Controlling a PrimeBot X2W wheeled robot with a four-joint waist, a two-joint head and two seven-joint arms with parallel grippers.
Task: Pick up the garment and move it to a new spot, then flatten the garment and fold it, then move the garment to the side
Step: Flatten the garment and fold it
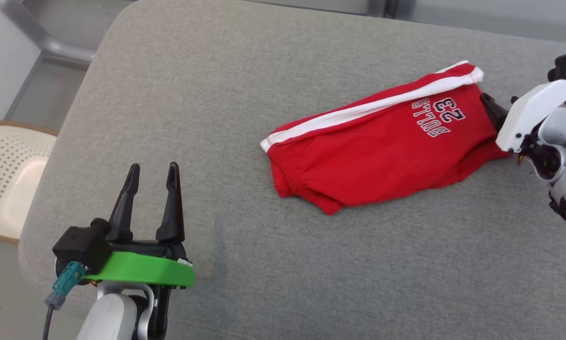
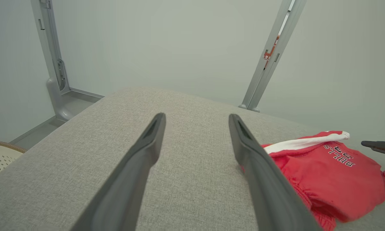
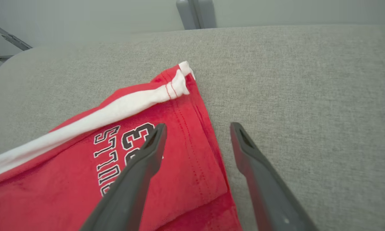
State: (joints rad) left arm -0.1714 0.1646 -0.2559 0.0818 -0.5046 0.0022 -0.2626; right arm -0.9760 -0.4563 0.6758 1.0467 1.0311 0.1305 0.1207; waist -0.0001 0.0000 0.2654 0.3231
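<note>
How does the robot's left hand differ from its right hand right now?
The left hand is over bare grey cushion, apart from the red shorts; the right hand is at the shorts' hem, one finger over fabric, one over cushion. In the head view the left hand points up the picture, while the right hand reaches in from the right edge. Both are open and hold nothing.

Red garment (image 1: 372,160), white stripe (image 1: 358,112) (lettering (image 1: 436,116) seemingly black-outlined).
</note>
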